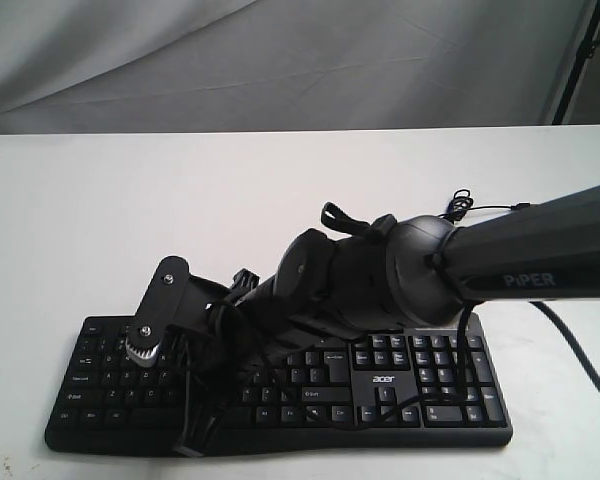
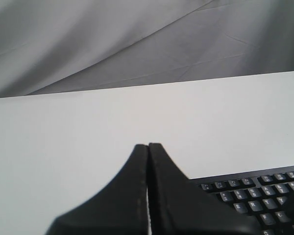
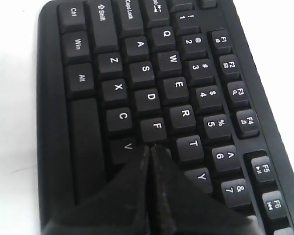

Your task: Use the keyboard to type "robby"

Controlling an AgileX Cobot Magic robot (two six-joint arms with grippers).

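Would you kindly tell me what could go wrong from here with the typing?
1. The shut right gripper points at the gap by F and V, so pressing here may hit a wrong key, or two at once; R lies a row away.
2. Cables hang from the arm over the keyboard's right half in the exterior view and might snag or press keys.

White counter right across the view, plain and matte, its far edge straight. Lying flat on it near the front edge is the black keyboard, long side facing front, number pad at the right end, white acer logo showing. Behind that right end a thin black cable curls into a small loop on the counter. Its join to the keyboard is hidden, so it's probably the keyboard's own lead.
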